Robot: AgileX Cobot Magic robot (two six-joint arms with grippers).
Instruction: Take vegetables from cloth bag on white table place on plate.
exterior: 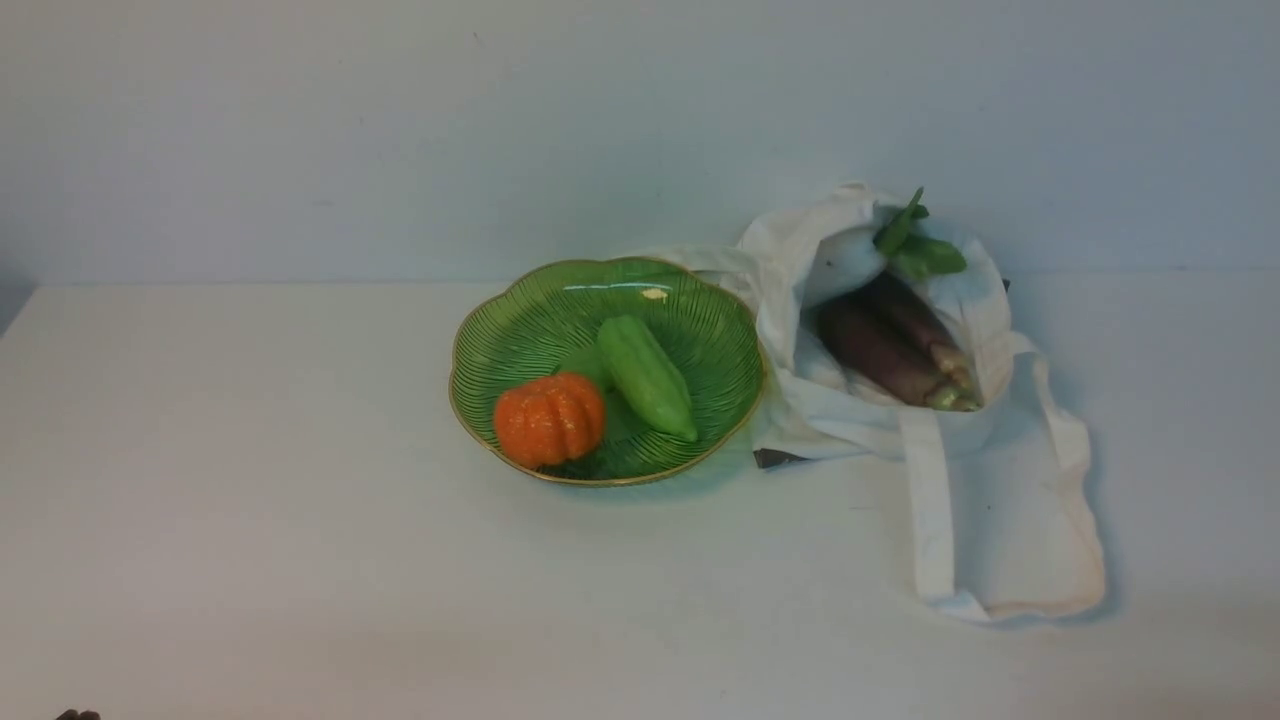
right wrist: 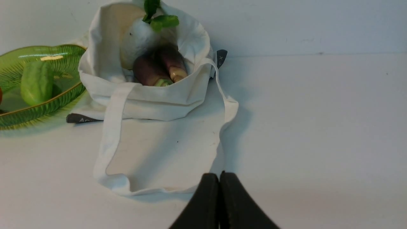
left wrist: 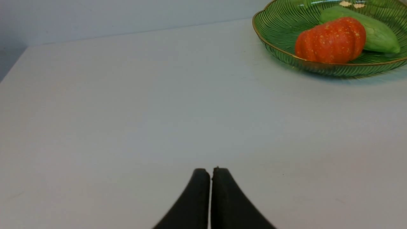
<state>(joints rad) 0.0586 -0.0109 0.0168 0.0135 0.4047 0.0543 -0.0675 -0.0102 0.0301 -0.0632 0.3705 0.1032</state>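
At frame centre the gourd [exterior: 646, 374] is seen on the plate [exterior: 520, 320] — eggplants [exterior: 890, 345] and radish [exterior: 842, 262] are kept in the cloth bag [exterior: 1000, 500], right of centre. The left gripper [left wrist: 211, 170] and right gripper [right wrist: 219, 175] are both pressed together — nothing is held.

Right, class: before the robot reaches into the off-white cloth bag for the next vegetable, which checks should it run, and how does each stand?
1. Off-white cloth bag mouth open, contents showing: ok.
2. Two dark purple eggplants and the white radish with green leaves not yet taken out: ok, both in view.
3. Free room on the ribbed green glass plate: ok, only the light green gourd and the orange pumpkin lie on it.
4. Right gripper ready to grasp: not ok, fingers shut.
5. Left gripper: shut, empty, away from the plate: ok.
6. Bag's strap handle off the bag's mouth: ok.
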